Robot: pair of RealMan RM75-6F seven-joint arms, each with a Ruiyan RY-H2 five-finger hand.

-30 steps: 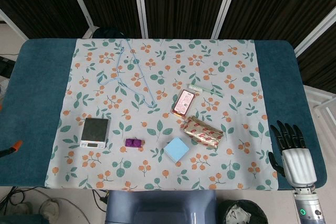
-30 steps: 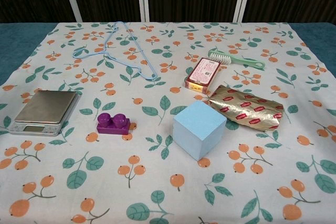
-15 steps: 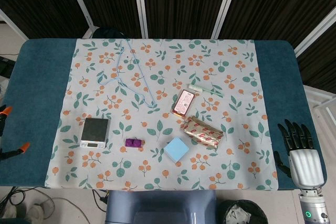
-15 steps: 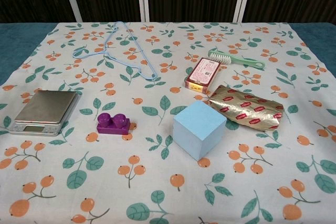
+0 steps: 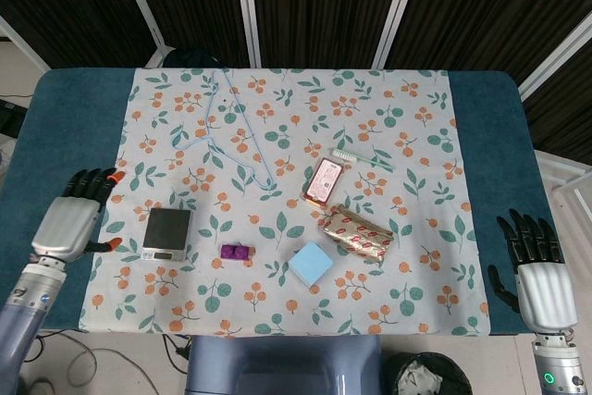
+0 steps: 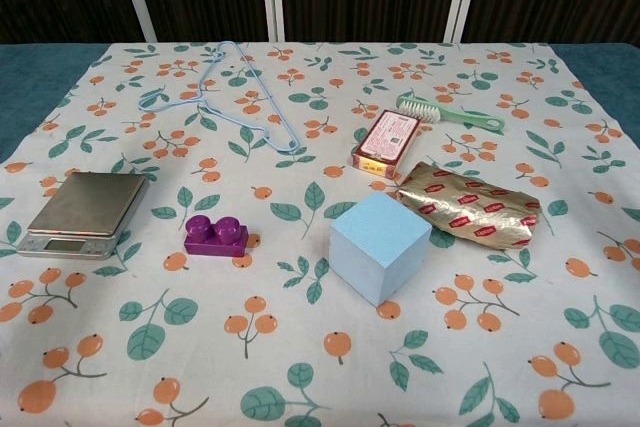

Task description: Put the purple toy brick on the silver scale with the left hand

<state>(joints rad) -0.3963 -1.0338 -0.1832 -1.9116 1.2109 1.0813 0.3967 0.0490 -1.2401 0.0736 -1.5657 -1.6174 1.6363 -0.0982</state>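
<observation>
Covering most of the table is a floral cloth, and the main change over the last second is at its left edge: the left hand, which showed only orange fingertips a second ago and half a second ago, has now come fully into the head view, fingers spread and holding nothing, just beside the silver scale at about nine o'clock from it. The right hand has stayed by the near right corner, at roughly four o'clock from the cloth's middle, fingers likewise apart and empty. Neither hand shows in the chest view. The scale's platform is bare, so the placement is not yet done. Going down in size, the blue foam cube, the gold wrapped packet, the blue hanger, the red box and the green brush all lie where they were. Smallest, the purple toy brick sits untouched on the cloth, near the scale at about four o'clock from it. Judging from this, the reach has only begun; the left hand must next pass over or around the scale to get to the brick.
</observation>
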